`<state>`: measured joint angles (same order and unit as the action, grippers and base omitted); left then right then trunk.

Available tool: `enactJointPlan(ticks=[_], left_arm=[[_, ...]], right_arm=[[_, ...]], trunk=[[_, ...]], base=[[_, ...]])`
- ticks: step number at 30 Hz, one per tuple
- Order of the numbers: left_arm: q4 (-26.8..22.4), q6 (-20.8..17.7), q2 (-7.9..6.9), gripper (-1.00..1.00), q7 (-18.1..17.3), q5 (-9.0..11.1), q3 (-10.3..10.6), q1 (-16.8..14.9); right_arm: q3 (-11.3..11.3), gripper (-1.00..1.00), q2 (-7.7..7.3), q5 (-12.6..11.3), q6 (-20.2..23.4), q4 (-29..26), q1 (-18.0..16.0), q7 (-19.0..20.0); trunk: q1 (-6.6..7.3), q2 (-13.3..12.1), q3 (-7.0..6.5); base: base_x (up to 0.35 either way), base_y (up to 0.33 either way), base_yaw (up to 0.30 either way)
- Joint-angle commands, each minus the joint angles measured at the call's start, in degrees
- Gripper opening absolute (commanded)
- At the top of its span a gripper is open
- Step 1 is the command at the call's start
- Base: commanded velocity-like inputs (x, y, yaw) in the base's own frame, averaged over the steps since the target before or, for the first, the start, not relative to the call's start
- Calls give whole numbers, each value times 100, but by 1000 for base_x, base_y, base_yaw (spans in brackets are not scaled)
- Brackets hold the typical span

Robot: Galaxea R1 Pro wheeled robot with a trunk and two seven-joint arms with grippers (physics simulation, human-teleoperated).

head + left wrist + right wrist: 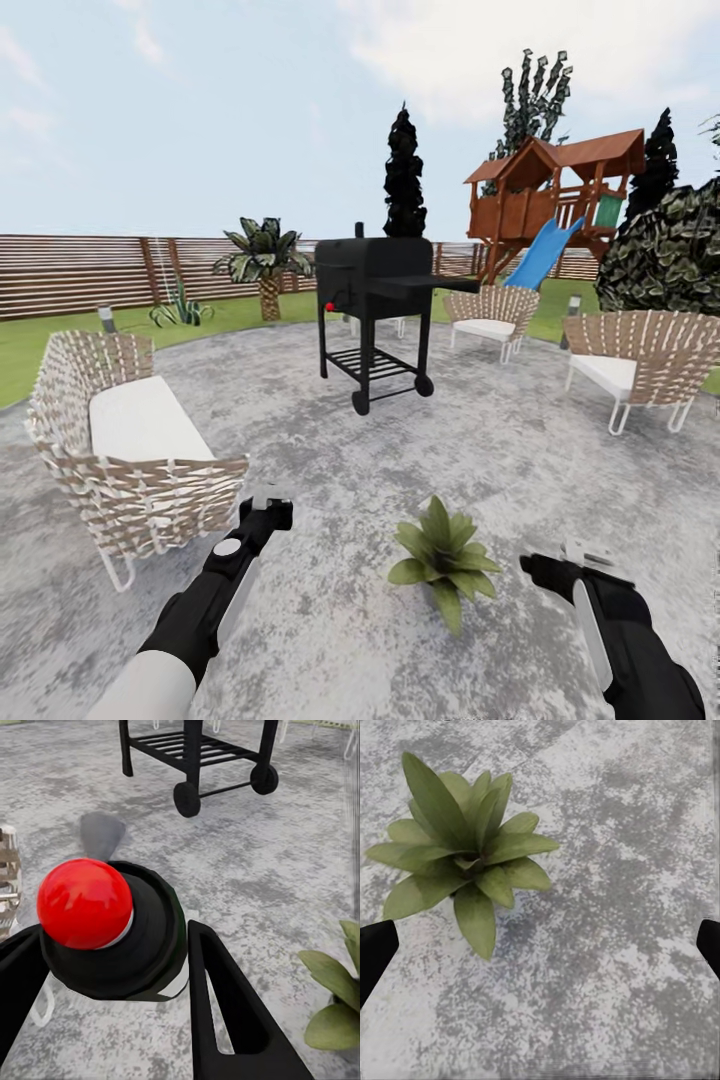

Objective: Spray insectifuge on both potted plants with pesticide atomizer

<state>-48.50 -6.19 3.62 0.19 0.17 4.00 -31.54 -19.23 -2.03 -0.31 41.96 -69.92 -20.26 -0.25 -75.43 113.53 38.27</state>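
Note:
My left gripper is shut on the pesticide atomizer, a dark green-black bottle. In the left wrist view a glossy red round knob tops it, and the black fingers flank it on both sides. In the head view it is hidden. One potted plant stands on the paved patio between my two arms, its pot hidden under the leaves. My right gripper is open just right of this plant, hovering over it with nothing held. The plant's leaves also edge into the left wrist view.
A black wheeled grill stands mid-patio ahead. A wicker sofa is close on my left, with two wicker chairs at the right. Lawn, a slat fence, a palm and a playset lie beyond.

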Motion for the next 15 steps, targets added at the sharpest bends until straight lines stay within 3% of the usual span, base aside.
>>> enactJointPlan(ticks=[1,11,14,15], left_arm=[[-11,-32,-2,-100,3,1,4,-1],[-3,-39,-2,-100,5,-20,17,7],[-2,-42,-4,-100,7,-23,156,14],[-2,-94,-6,-100,5,-24,349,15]], right_arm=[[-2,100,1,-4,30,-9,-5,-4],[-11,100,-8,3,24,-8,-5,-9],[-11,100,-8,-1,23,-11,-5,-10],[-11,100,-3,-12,25,-12,-5,-6]], trunk=[[1,3,2],[1,3,-41],[1,3,-54],[1,3,-59]], base=[[14,268,-231],[13,62,-235],[0,2,-236],[0,1,-236]])
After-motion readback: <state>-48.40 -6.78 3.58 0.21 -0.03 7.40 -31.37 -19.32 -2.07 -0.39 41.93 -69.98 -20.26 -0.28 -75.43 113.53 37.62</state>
